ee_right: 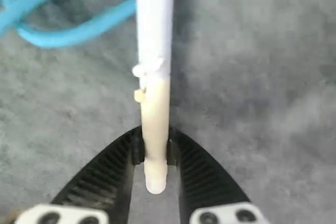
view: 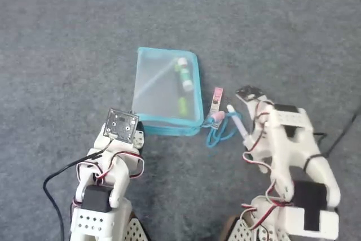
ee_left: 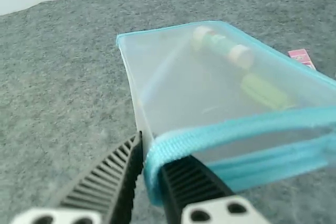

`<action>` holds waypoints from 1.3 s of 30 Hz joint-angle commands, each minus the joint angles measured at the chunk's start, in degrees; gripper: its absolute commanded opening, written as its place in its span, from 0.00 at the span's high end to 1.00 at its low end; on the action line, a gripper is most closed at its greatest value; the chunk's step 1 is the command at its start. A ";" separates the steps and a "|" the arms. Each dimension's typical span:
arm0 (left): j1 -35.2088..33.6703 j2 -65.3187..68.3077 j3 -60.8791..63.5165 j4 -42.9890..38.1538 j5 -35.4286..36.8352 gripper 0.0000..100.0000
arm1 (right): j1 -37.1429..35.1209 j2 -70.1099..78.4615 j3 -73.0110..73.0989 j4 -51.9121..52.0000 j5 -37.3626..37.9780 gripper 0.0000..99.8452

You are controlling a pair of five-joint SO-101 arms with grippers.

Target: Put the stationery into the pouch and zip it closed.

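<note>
High view: on the grey table (view: 67,55) lies the pouch (view: 163,91), green markers (view: 183,83) inside. My left claw (ee_left: 152,153) pinches its blue near edge; my right claw (ee_right: 155,140) is clamped on a white pen (ee_right: 154,51) just beside it.

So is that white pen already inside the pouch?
No, the right hand grips the white pen out on the table, apart from the pouch.

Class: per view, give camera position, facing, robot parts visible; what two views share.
High view: fixed overhead, looking down on table; left arm, right arm show.
Left wrist view: on left wrist, facing pouch; left claw grips its edge.
Right wrist view: on right wrist, facing table; right claw holds pen.
Shared: pouch, in high and left wrist views.
</note>
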 commanded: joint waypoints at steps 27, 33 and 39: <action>-0.18 -0.53 -0.40 -0.44 0.35 0.99 | -20.09 -42.33 -14.59 39.60 2.99 0.99; -0.26 -0.53 -0.40 -0.44 0.35 0.99 | -38.64 -29.05 -23.47 39.34 -10.20 0.99; -0.26 -0.53 -0.40 -0.97 0.26 0.99 | -39.43 -19.65 -26.81 39.16 -10.46 0.99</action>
